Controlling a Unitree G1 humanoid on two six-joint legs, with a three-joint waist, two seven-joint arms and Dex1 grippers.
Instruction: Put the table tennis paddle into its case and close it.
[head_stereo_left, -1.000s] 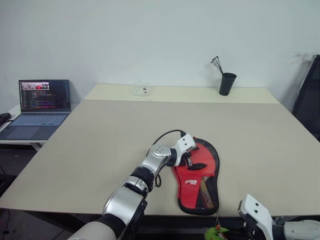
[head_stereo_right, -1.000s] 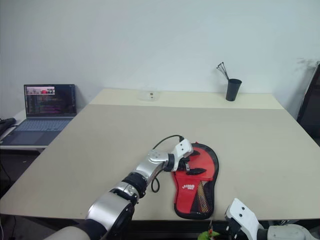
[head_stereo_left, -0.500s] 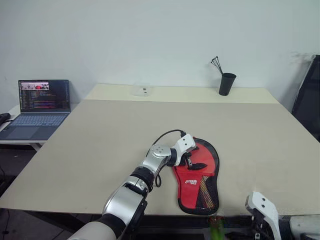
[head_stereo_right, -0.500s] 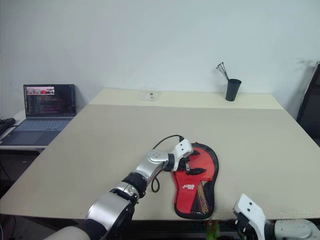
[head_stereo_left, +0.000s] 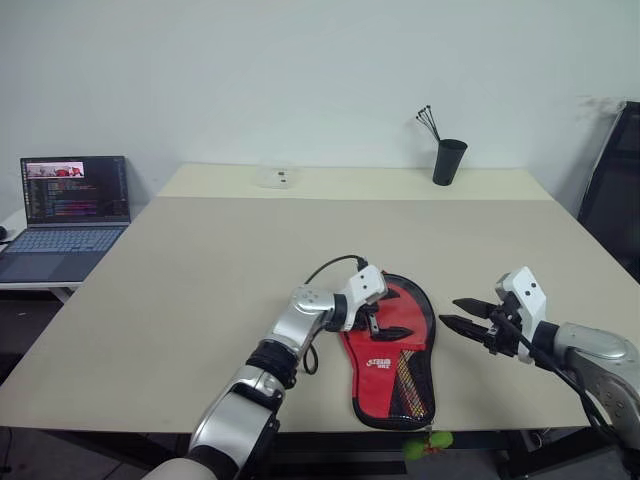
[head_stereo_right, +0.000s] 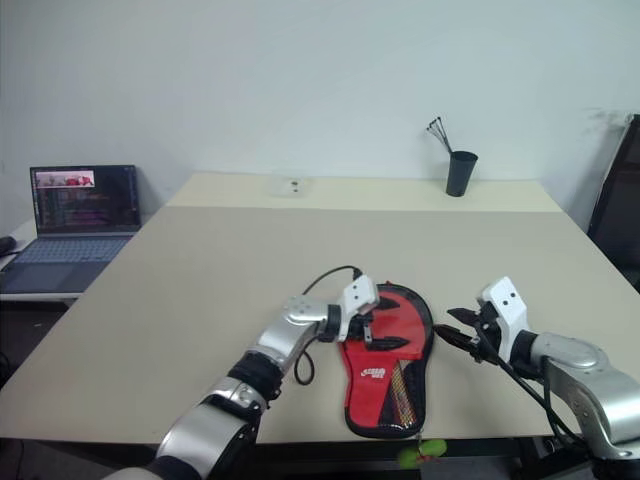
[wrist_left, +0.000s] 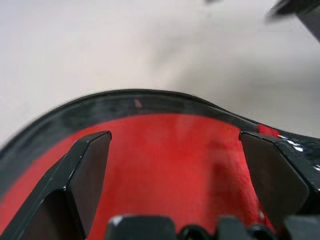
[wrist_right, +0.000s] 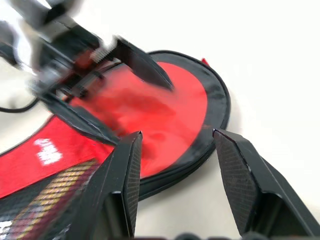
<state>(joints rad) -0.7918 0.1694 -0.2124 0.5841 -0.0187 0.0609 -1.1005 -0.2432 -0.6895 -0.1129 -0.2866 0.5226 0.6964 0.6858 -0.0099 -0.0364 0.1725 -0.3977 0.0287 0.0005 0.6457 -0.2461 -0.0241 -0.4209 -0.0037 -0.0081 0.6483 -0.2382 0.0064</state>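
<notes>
Red fabric with a black zip edge: the case (head_stereo_left: 392, 345) lies flat near the front edge of a beige table (head_stereo_left: 200, 260), round end far, narrow mesh end with the white logo near. The paddle itself cannot be made out; whether it is already inside the case cannot be told.

The left gripper (head_stereo_left: 385, 322) hovers over the case's round part, its two black fingers spread wide and holding nothing. The right gripper (head_stereo_left: 462, 315) sits just right of the case, pointing left toward it, fingers parted about halfway and empty.

The case looks soft, light and floppy, likely to slide or buckle if pushed. It is probably best pinned flat with one gripper while the other takes the black rim or the zip pull. A small red tab (wrist_right: 204, 62) shows at the far rim in the right wrist view; it may be that pull.
</notes>
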